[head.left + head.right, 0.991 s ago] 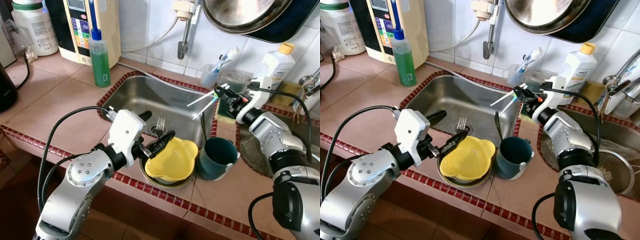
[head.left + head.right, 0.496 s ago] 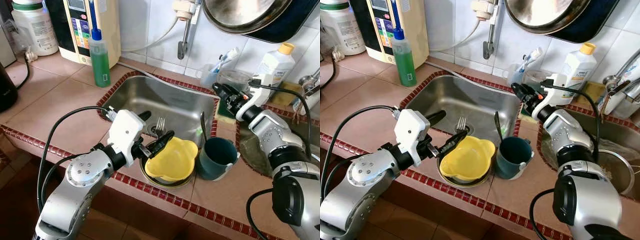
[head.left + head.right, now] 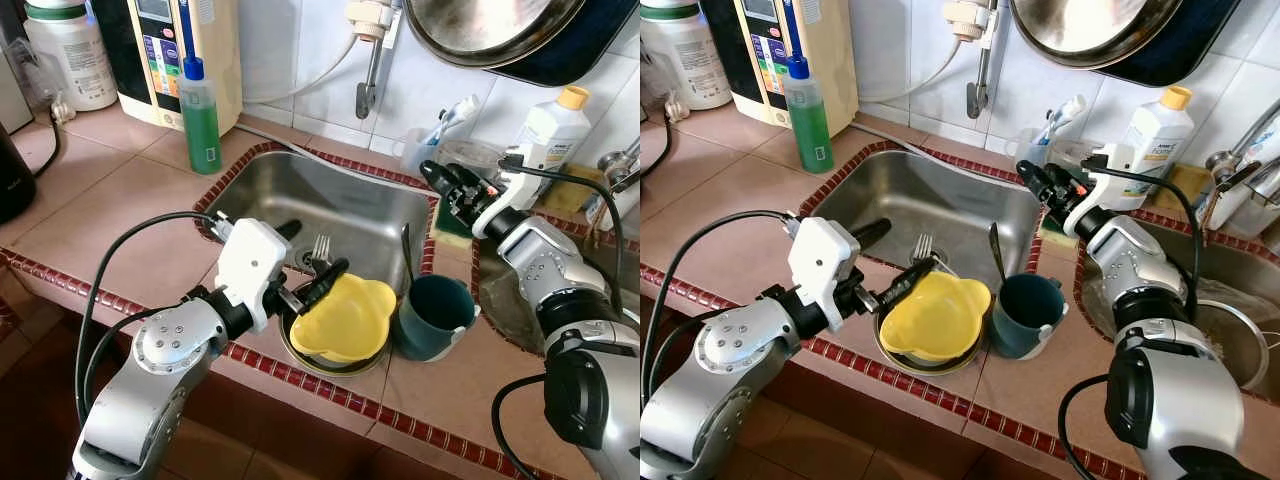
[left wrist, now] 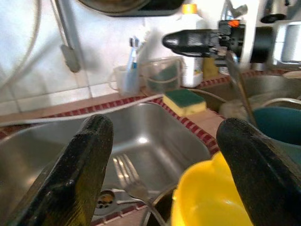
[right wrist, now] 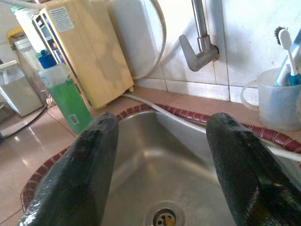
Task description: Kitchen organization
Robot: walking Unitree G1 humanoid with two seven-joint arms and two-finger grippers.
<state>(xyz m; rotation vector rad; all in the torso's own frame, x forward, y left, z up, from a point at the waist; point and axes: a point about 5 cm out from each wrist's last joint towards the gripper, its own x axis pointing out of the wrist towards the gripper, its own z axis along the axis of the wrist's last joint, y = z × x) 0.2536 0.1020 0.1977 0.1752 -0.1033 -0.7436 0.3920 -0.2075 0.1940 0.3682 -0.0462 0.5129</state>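
Note:
A yellow bowl [image 3: 345, 320] rests in a metal bowl [image 3: 312, 362] on the sink's front rim. My left gripper [image 3: 308, 258] is open just left of it, one finger by the bowl's edge, the other over the steel sink [image 3: 330, 195]. A fork [image 3: 320, 248] lies between those fingers, tines toward the drain. To the right of the bowl stands a dark teal mug [image 3: 435, 315] with a spoon [image 3: 405, 248] in it. My right gripper [image 3: 440, 176] hovers open and empty over the sink's back right corner, near the toothbrush cup [image 3: 420, 150].
A green sponge [image 4: 185, 100] lies on the tile by the right gripper. A green soap bottle [image 3: 200, 115] and water purifier [image 3: 170, 50] stand back left. A tap [image 3: 370, 60] and hanging pan [image 3: 490, 25] are on the wall. A white bottle [image 3: 550, 125] stands by a second basin [image 3: 1230, 340].
One second ago two thin white sticks were in my right gripper; it has let them go, opened, and edged back toward the wall. The left arm has stayed put.

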